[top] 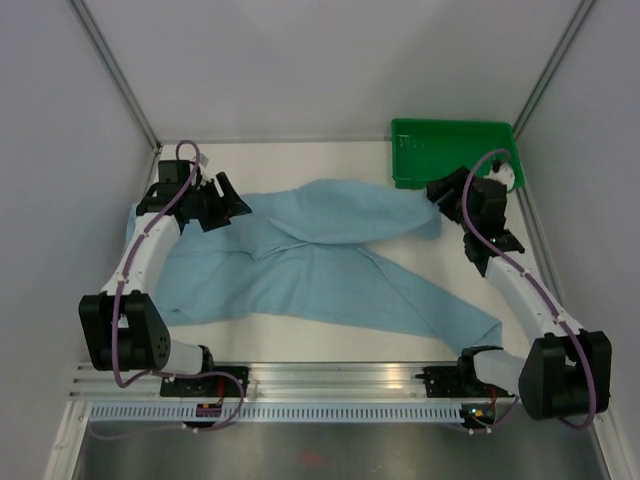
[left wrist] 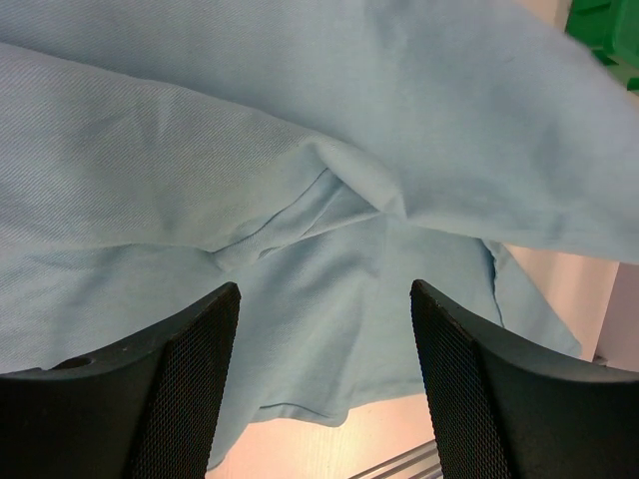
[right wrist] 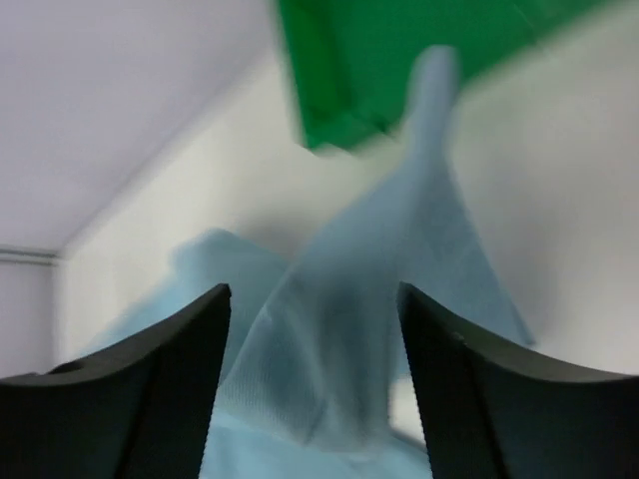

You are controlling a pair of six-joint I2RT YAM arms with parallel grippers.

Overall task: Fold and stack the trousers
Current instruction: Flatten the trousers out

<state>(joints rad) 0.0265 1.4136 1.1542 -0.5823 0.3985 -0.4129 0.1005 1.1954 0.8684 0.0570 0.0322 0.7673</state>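
The trousers (top: 320, 262) lie spread on the white table (top: 300, 160). The wide part sits at the left, under the left arm. One leg runs up and right toward the green tray (top: 455, 150). The other runs down and right, ending near the right arm's base.

The left end effector (top: 235, 208) hangs over the upper left part of the cloth. In the left wrist view its fingers (left wrist: 190, 384) are spread wide, with nothing between them. Folded blue cloth and a seam lie beyond them.

The right end effector (top: 437, 192) is at the far end of the upper leg, just beside the tray's near wall. The right wrist view is blurred, but its fingers (right wrist: 170, 384) stand well apart, so it is released. The leg stretches away between and beyond them toward the tray corner. Whether the fingers touch the cloth cannot be told.
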